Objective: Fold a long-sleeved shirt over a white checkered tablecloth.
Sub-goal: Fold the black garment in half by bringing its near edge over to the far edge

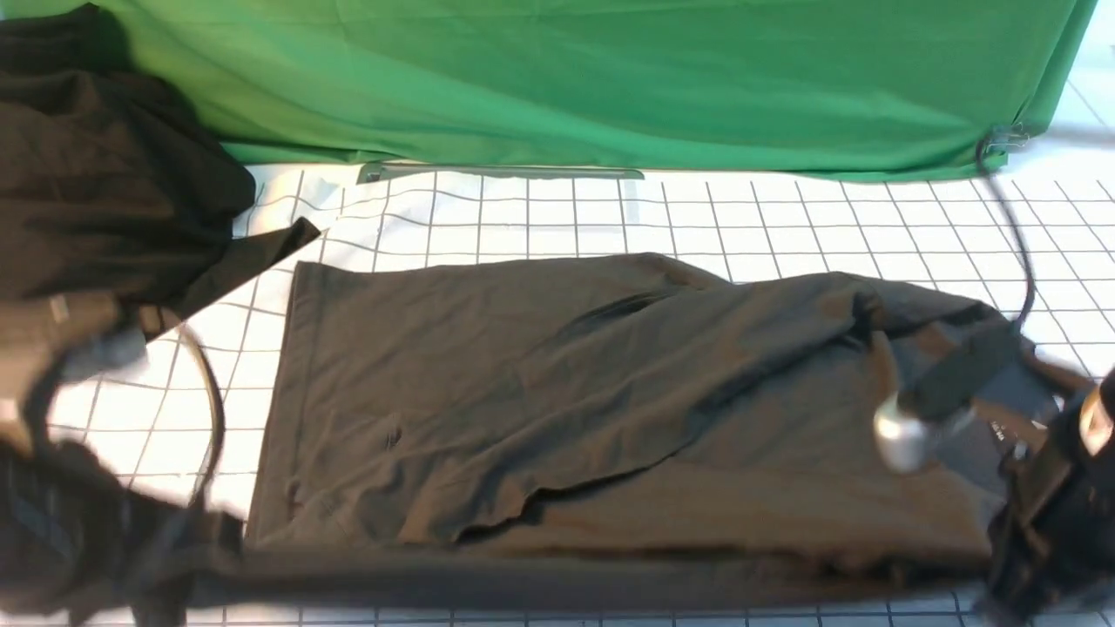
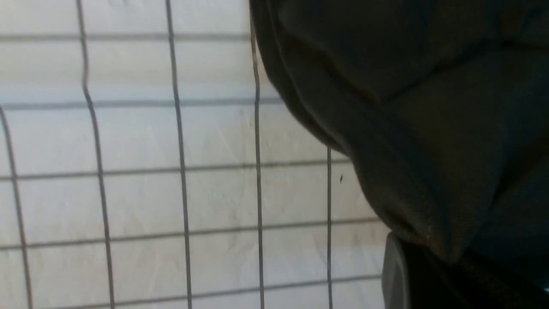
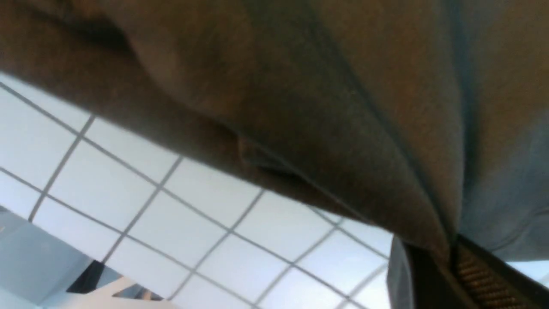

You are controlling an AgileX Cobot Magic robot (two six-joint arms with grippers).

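While the left pincer (image 2: 429, 266) and right pincer (image 3: 446, 257) each pinch only a thin edge of the long-sleeved shirt (image 1: 557, 392), which lies across the white checkered tablecloth (image 1: 784, 226), a quick lift could likely slip the jersey free. Only the wrist views show those pinches clearly. The front view blurs them but shows the whole garment.

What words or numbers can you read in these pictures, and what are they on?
No text in any view is clear enough to read.
Shirt: tiny white marks near its right end in the front view, too small and blurred to read.
Tablecloth: only grey grid lines, no writing.
Green cloth: plain, no writing.
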